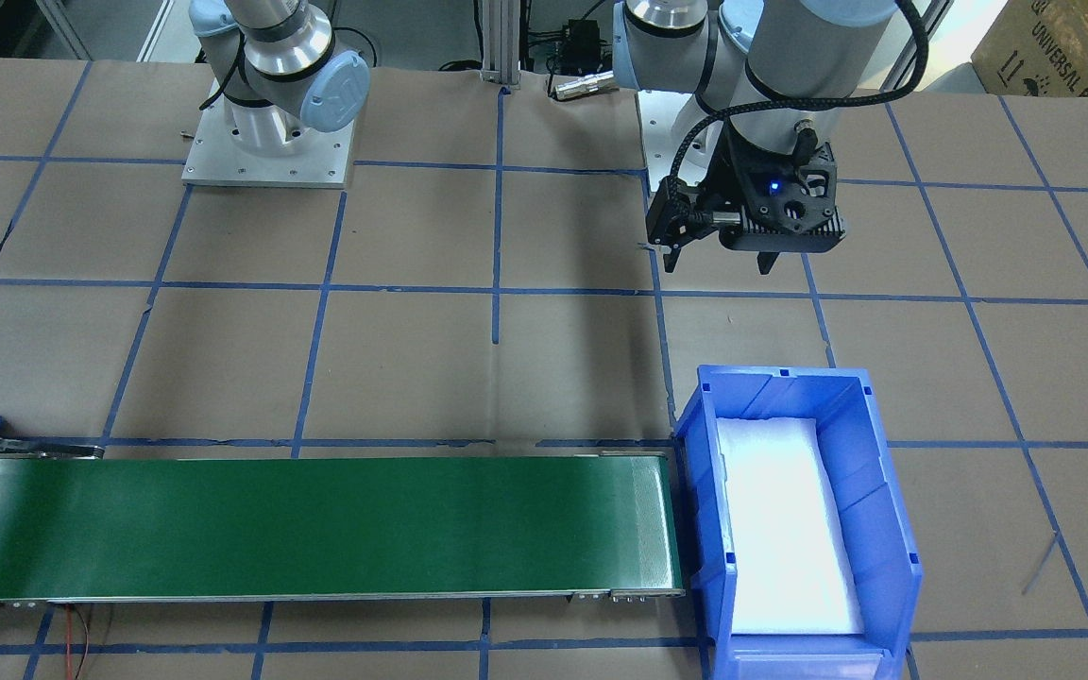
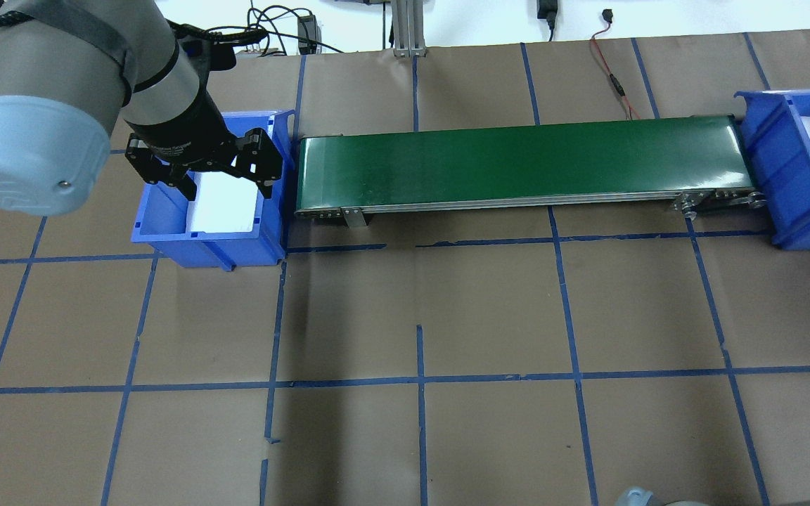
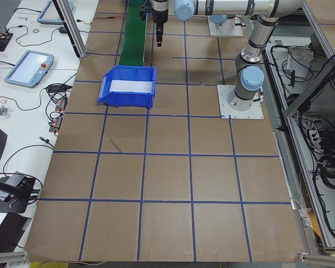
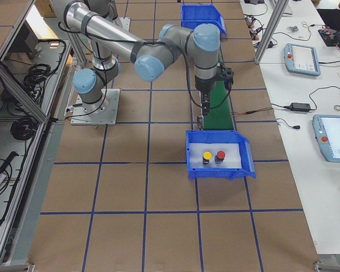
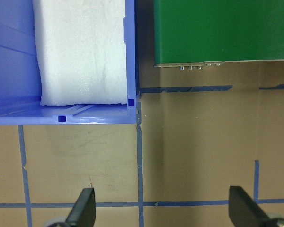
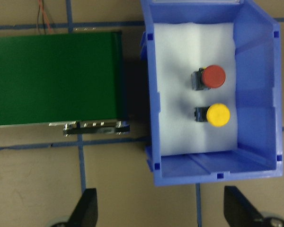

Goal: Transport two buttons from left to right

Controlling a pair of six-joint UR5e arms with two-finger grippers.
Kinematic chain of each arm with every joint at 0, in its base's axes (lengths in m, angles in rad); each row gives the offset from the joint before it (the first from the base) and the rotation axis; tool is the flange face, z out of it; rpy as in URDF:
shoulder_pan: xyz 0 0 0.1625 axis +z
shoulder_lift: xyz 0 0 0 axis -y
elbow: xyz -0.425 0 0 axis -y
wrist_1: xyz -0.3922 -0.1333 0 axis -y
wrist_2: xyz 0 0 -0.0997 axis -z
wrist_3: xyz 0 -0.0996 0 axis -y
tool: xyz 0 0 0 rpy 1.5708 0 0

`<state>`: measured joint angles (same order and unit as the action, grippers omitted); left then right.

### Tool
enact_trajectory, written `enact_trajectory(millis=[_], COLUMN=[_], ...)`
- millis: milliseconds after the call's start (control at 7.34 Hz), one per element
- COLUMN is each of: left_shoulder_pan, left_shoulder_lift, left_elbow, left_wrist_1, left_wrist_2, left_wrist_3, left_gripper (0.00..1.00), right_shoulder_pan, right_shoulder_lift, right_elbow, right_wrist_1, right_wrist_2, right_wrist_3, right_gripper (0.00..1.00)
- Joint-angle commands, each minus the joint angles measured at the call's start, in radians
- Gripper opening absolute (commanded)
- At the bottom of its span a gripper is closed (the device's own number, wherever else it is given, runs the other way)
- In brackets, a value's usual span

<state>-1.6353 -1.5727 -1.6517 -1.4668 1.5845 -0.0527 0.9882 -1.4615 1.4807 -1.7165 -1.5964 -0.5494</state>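
Buttons: round yellow-capped push button (image 6: 217,115) and round red-capped push button (image 6: 213,77), each on a small black body, sit side by side without touching on the white foam pad (image 6: 177,113) inside the blue plastic bin at the robot's right (image 6: 255,71). That bin stands just off the right-hand end of the long green conveyor belt (image 2: 517,161). A second blue plastic bin (image 1: 884,529), lined with white foam only, stands just off the belt's left-hand end. Left gripper (image 5: 163,208): fingers spread wide, nothing between them, hanging above the brown paper table cover (image 5: 199,151) on the robot's side of the left bin, whose end wall and the belt's corner show ahead of it in the wrist view. Right gripper (image 6: 163,208): fingers likewise spread wide and empty, hanging over the paper on the robot's side of the right bin, clear of both buttons. Blue tape lines (image 2: 419,379) mark the paper in a grid.
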Motion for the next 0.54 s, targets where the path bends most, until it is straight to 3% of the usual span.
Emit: enact_trajectory(millis=[0,136,409], left_shoulder_pan=[0.0,0.0,-0.001], left_shoulder_lift=[0.0,0.0,0.002], left_elbow=[0.0,-0.002,0.001], left_wrist_1=[-0.004,-0.007,-0.007], left_wrist_2=[0.0,0.0,0.0], left_wrist_3=[-0.001,-0.007,-0.006], left_gripper=[1.0,1.0,1.0], right_shoulder_pan=[0.075,0.136,0.371], right_shoulder_lift=[-0.123,-0.16,-0.154], right_elbow=[0.007,0.007,0.015], right_wrist_1=[0.195,0.263,0.287], right_wrist_2=[-0.037,-0.033,-0.022], right_wrist_3=[0.036,0.051,0.326], right_gripper=[1.0,1.0,1.0])
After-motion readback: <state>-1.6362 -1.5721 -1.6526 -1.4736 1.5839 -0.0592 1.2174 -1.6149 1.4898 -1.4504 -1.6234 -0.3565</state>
